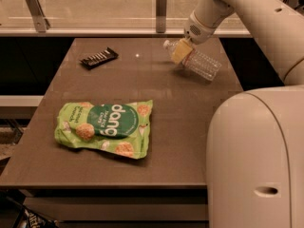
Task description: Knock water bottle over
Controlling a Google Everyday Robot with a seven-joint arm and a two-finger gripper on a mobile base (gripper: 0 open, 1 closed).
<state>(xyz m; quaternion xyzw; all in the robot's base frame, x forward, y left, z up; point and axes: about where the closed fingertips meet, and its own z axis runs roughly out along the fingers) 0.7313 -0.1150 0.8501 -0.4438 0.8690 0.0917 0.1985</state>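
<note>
Across the table [180,127] I take things by size: my own base [256,160] fills the near right corner, and my arm [256,18] reaches over the far right. A green snack bag [107,127] lies flat near the front left, well out of the way. At the far right the bottle [202,64] leans hard, cap [166,44] up and to the left, base toward the right edge. I judge it is nearly down but maybe not resting on its side. My claw [181,50] sits against its upper part, just below the cap; whether it is spread or closed I cannot tell. To finish well, I should press low and leftward, since a ribbed round bottle may roll off the nearby edge. A dark bar [99,57] lies far left.
</note>
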